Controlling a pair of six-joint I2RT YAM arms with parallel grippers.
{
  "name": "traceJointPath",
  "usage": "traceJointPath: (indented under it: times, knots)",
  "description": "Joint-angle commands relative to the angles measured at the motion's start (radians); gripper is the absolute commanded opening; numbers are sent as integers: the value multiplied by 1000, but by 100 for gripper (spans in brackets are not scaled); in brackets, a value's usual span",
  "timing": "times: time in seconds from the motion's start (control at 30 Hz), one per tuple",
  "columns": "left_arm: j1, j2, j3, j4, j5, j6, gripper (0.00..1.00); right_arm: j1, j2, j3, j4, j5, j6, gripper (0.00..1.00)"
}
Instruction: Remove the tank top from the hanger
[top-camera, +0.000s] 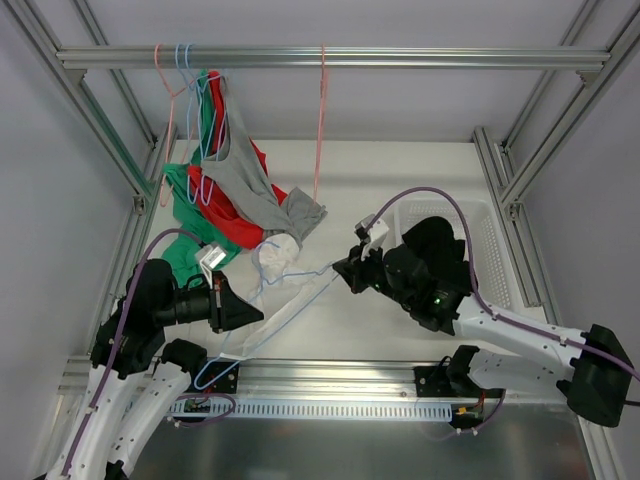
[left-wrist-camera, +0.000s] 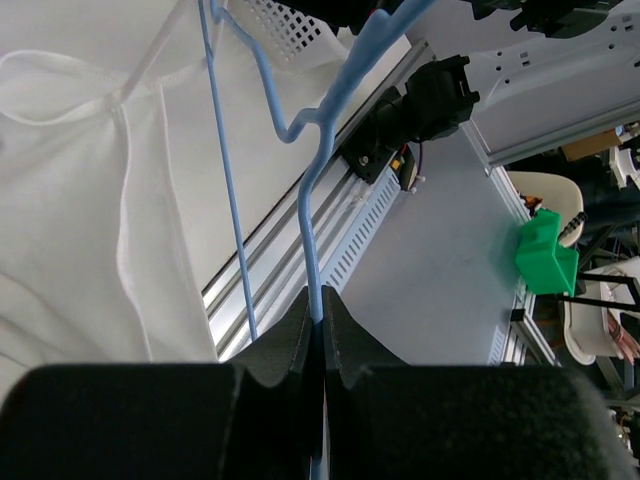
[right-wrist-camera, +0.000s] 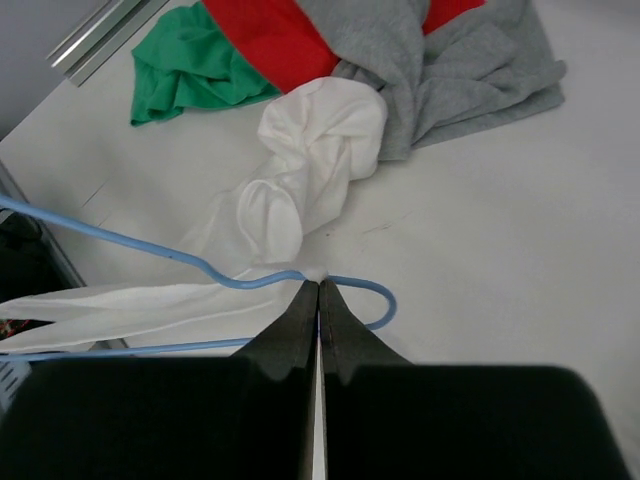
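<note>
left hand (left-wrist-camera: 315, 305) on hanger (left-wrist-camera: 309, 230) near rail (left-wrist-camera: 275, 262)

blue hanger (right-wrist-camera: 100, 232) cut off left — tank top (left-wrist-camera: 80, 200) cropped too

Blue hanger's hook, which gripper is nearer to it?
Left. The right gripper is closed at the hanger's far corner, away from the hook. The left gripper clamps the blue hanger wire near the neck, closer to the hook.

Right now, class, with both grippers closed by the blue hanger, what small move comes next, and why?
Probably ease the right gripper away from the left gripper, which clamps the blue hanger: the white tank top hangs on its wire, and the right jaws close where cloth crosses it.
</note>
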Motion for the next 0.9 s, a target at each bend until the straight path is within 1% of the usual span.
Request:
traceJointPath:
  times: [0.0,0.07,0.1,0.13,0.2,0.23,0.27,0.3,0.33,0.37,0.4,0.43,0.47,0.5,0.53,0.57,0.6,0.63,0.67,0.7,0.73,0.77,0.8,0.83,0.87]
  knots:
    - [-10,7,46,30,66,-17,0,-6,-66,58,-80,199,-28,0]
    - [-10,11,66,30,92,-12,0,-56,-83,119,-150,274,-26,0]
    - [-9,13,76,30,110,-11,0,-87,-80,144,-227,278,-22,0]
    - [-10,13,92,33,120,-11,0,-147,-72,170,-275,276,-20,0]
    - [-10,19,162,39,112,-18,0,-201,-49,228,-363,281,-22,0]
    - [-9,25,193,63,103,-22,0,-249,-49,245,-387,262,-12,0]
    - [-9,30,249,91,92,-44,0,-264,-80,256,-395,177,-12,0]
    - [-10,33,271,132,77,-67,0,-274,-104,281,-398,138,-12,0]
    - [-10,39,288,269,74,-92,0,-282,-132,300,-407,68,-11,0]
    - [-10,54,293,365,71,-160,0,-282,-184,328,-418,34,-6,0]
    - [-10,63,284,467,51,-205,0,-284,-204,400,-454,5,-9,0]
    - [-10,101,267,698,25,-245,0,-285,-222,444,-476,-36,-12,0]
    - [-10,126,232,818,-7,-324,0,-284,-236,487,-502,-54,-20,0]
    - [-12,154,207,943,-37,-362,0,-285,-256,573,-557,-61,-31,0]
    - [-30,219,189,1052,-101,-388,0,-285,-261,613,-588,-60,-58,0]
    - [-55,261,181,1200,-142,-393,0,-285,-264,652,-618,-61,-64,1]
    - [-96,298,190,1246,-182,-362,0,-285,-270,684,-667,-74,-72,0]
    - [-222,377,211,1264,-228,-312,0,-285,-270,728,-685,-142,-69,0]
    - [-301,416,266,1275,-315,-166,0,-285,-269,742,-712,-187,-61,0]
    - [-373,453,294,1277,-362,-82,0,-285,-261,750,-718,-236,-39,0]
    - [-489,523,346,1281,-411,42,0,-287,-259,743,-718,-346,-29,0]
    - [-522,556,368,1293,-454,85,0,-284,-255,730,-709,-394,4,0]
    - [-542,582,380,1330,-527,113,0,-281,-252,710,-700,-429,24,0]
    - [-552,620,385,1362,-566,126,0,-275,-250,683,-688,-474,58,0]
    - [-552,631,374,1394,-599,141,0,-265,-256,605,-651,-479,72,0]
